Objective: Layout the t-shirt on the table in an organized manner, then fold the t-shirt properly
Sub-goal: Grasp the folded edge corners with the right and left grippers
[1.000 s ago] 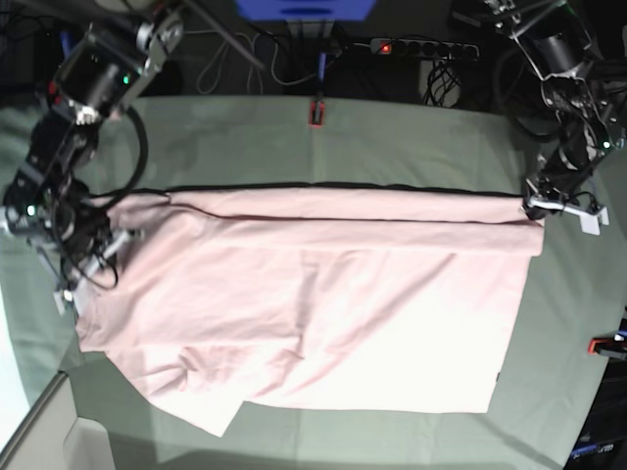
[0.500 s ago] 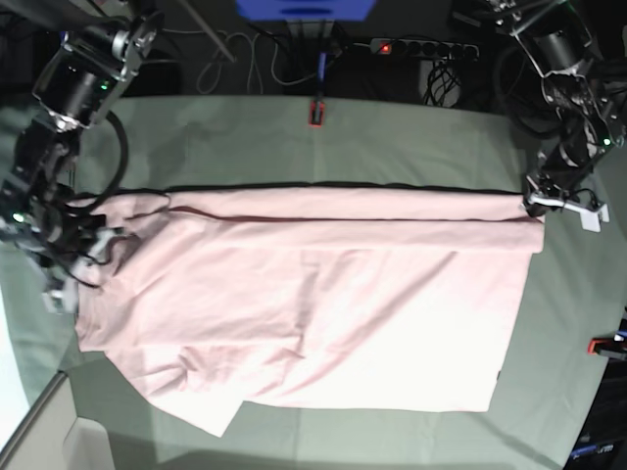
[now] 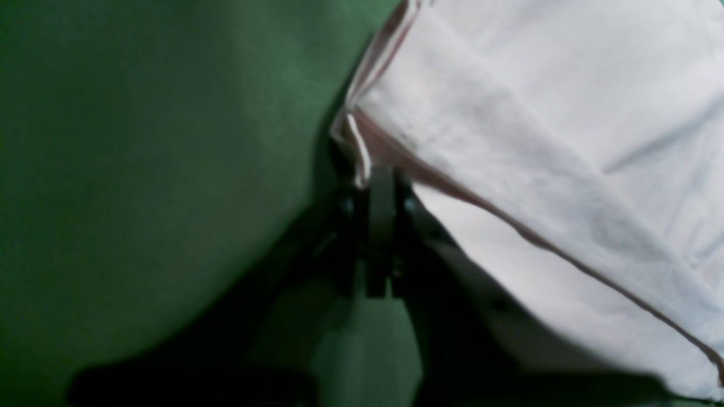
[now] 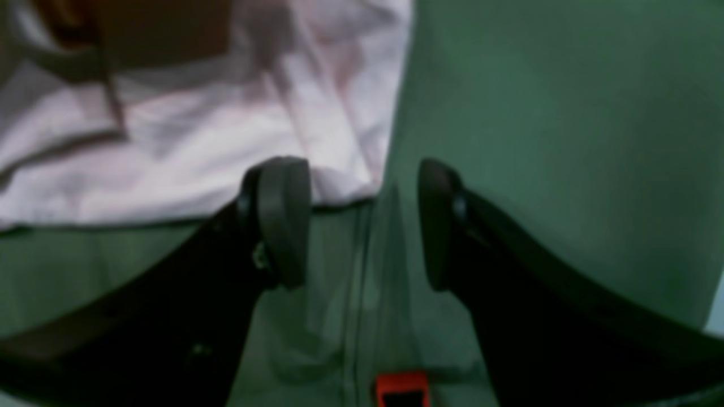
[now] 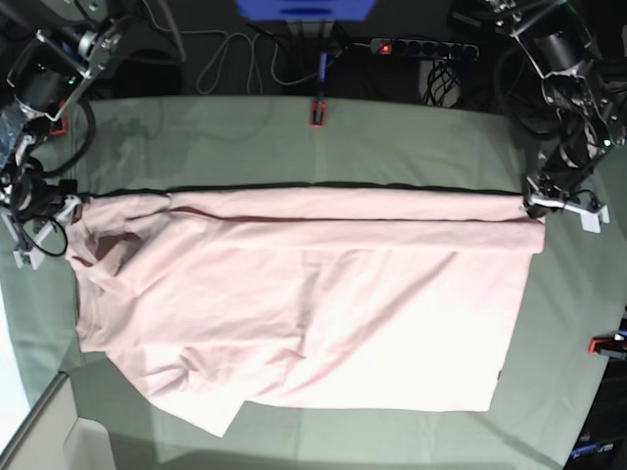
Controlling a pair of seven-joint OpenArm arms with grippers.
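The pale pink t-shirt [image 5: 313, 304] lies spread across the table [image 5: 411, 147], with a long fold along its far edge and a rumpled left end. My left gripper [image 5: 537, 206] is at the shirt's far right corner. In the left wrist view the left gripper [image 3: 374, 183] is shut on the t-shirt [image 3: 537, 141] hem. My right gripper [image 5: 44, 237] hovers just off the shirt's left end. The right wrist view shows the right gripper [image 4: 362, 220] open, with the t-shirt [image 4: 198, 147] edge just ahead of its empty jaws.
Red-and-black clamps sit at the table's far edge [image 5: 315, 113], right edge [image 5: 604, 345] and far left corner [image 5: 54, 125]; one clamp [image 4: 401, 390] shows under the right wrist. A power strip [image 5: 423, 47] and cables lie behind the table. A pale box [image 5: 49, 431] stands at the front left.
My right gripper opened, let go of the shirt's left end and pulled back to the left, off the cloth. The released end settled in creases. The left arm has not moved.
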